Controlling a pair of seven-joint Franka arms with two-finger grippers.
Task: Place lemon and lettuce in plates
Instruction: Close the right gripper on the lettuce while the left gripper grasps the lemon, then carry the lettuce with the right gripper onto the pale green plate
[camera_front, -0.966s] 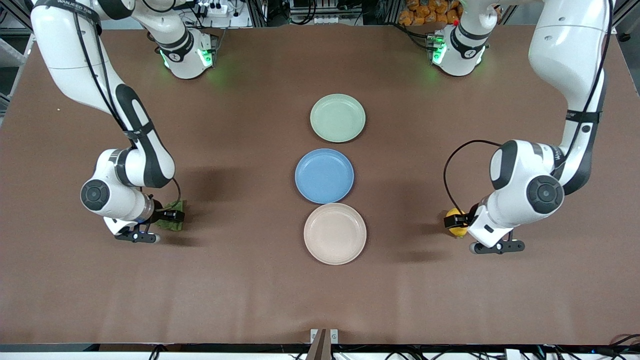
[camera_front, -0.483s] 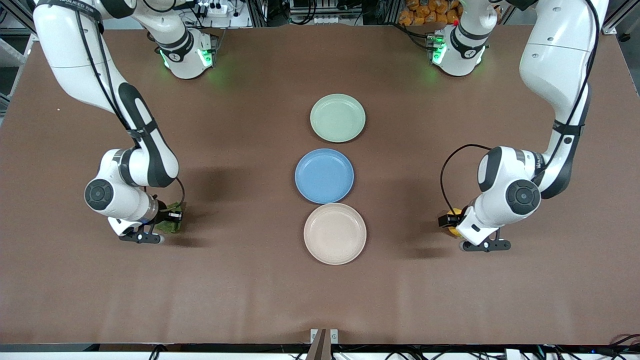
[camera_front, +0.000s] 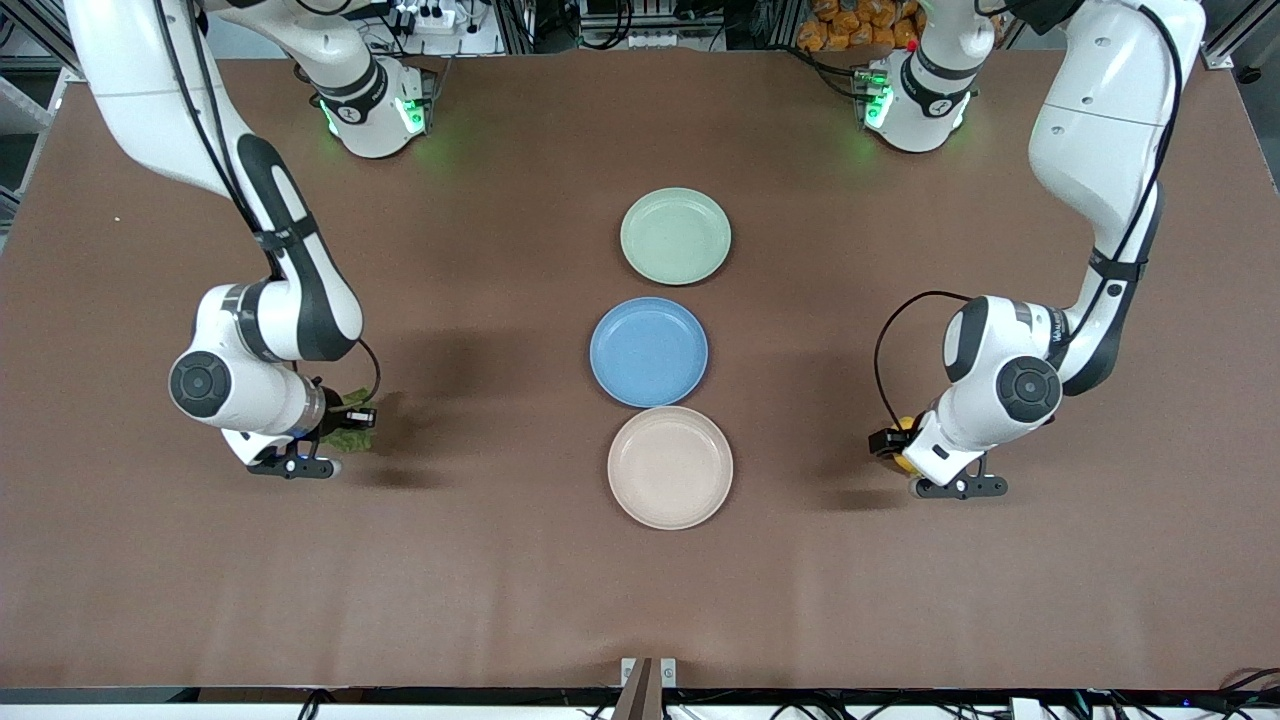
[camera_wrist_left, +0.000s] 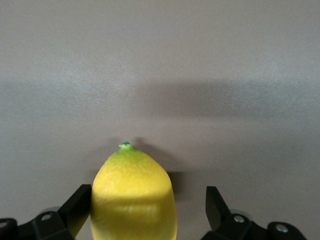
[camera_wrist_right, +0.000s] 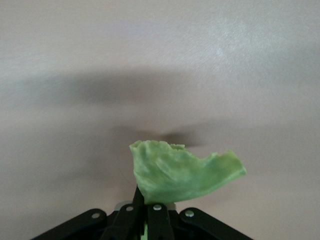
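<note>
As the right gripper closes: its jaws, apart a second ago, are now pressed together on the small wrinkled light green lettuce leaf, pinching it by one edge.
Lettuce: hangs from the fingertips at the right arm's end of the brown table. Its shadow lies apart from it in the right wrist view, so it looks just off the surface.
Meaning: the leaf appears secured; I judge the carry to a plate comes next.
Left gripper: jaws stay spread wide around the small oval bright yellow lemon. One finger touches the fruit; the other stands clear with a gap.
Lemon: at the left arm's end, between the open fingers, not yet clamped.
Left arm: has drawn slightly toward the plates over the last second, wrist low, fingers pointing straight down at the table.
Right arm: elbow bent, wrist low, hand likewise pointing nearly straight down.
Plates: the round pale mint green plate lies farthest from the front camera and the beige-pink round plate nearest, both bare, with a blue round plate between them.
</note>
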